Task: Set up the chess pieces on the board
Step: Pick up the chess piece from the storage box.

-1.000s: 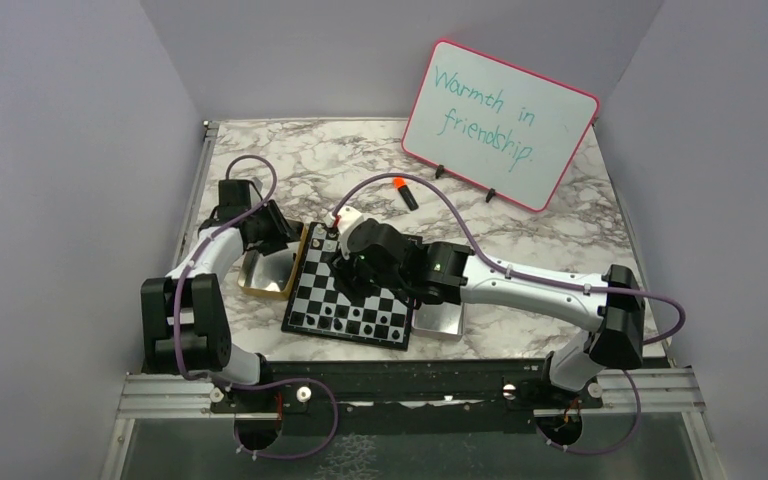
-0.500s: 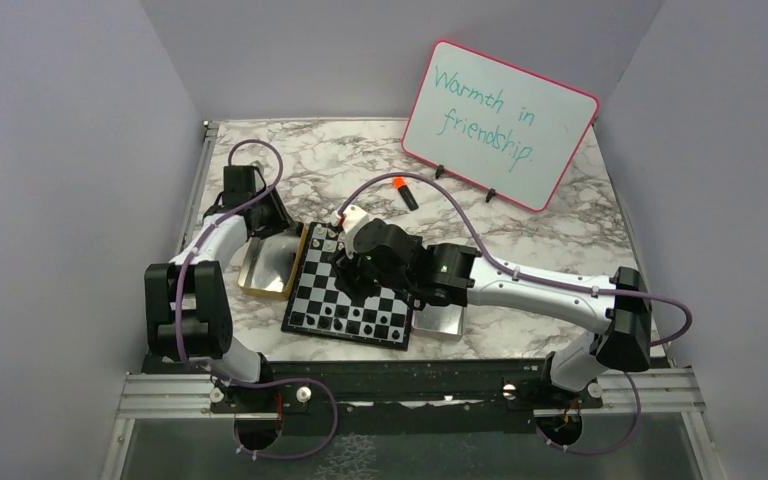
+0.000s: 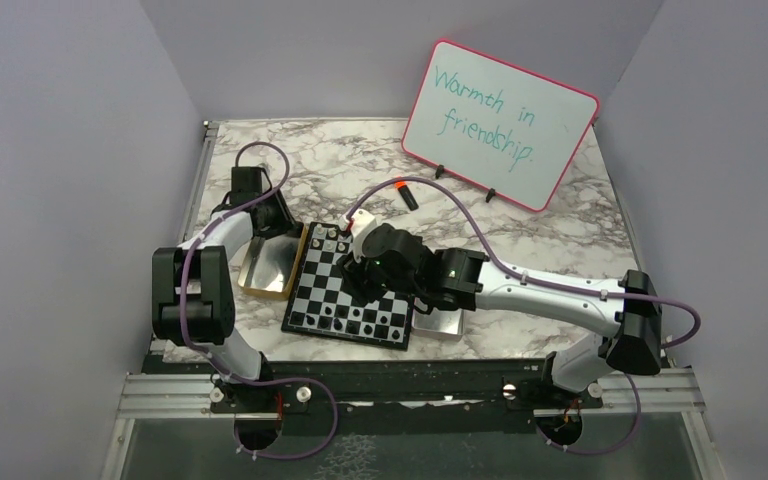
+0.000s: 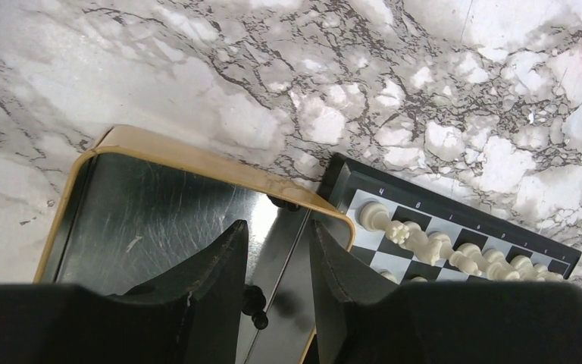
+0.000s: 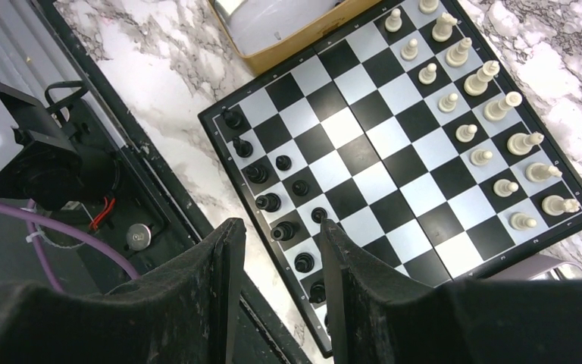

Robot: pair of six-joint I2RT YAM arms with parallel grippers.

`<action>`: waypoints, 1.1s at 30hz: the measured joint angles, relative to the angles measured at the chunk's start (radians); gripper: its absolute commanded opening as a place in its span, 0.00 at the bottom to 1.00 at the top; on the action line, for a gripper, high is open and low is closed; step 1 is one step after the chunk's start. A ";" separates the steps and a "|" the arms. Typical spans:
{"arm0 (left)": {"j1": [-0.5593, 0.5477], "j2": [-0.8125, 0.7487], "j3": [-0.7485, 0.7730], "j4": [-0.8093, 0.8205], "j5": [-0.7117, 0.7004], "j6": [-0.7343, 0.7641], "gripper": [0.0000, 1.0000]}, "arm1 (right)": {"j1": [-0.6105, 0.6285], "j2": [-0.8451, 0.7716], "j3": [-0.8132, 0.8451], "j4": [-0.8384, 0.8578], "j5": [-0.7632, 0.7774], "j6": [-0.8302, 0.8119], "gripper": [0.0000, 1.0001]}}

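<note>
The board [image 3: 332,286] lies at mid table. In the right wrist view its [image 5: 383,182] far side holds two rows of white pieces [image 5: 485,114], and black pieces [image 5: 273,202] stand along its near edge. My right gripper [image 5: 280,224] hovers open above that black edge, with nothing between its fingers; in the top view this gripper [image 3: 360,275] is over the board. My left gripper [image 4: 276,227] hangs open over the gold tray [image 4: 189,155]. One black piece [image 4: 254,302] lies in the tray, close by the left finger [image 4: 220,265].
A silver tray [image 3: 438,322] sits against the board's right side. An orange-capped marker [image 3: 404,192] lies behind the board. A pink-framed whiteboard [image 3: 500,120] stands at the back right. Grey walls close in both sides of the marble table [image 3: 560,230].
My left arm has swung farther back over the gold tray and its jaws have narrowed a little. My right gripper has shifted slightly right over the board.
</note>
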 measured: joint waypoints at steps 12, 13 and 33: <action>-0.028 0.040 0.004 0.033 -0.002 -0.001 0.35 | 0.000 -0.013 -0.001 0.016 0.017 -0.002 0.46; -0.030 0.043 0.004 0.034 -0.003 -0.001 0.35 | 0.000 -0.014 -0.001 0.016 0.018 -0.003 0.46; -0.032 0.077 0.017 0.061 -0.075 -0.004 0.20 | 0.000 -0.030 -0.014 0.021 0.033 -0.012 0.46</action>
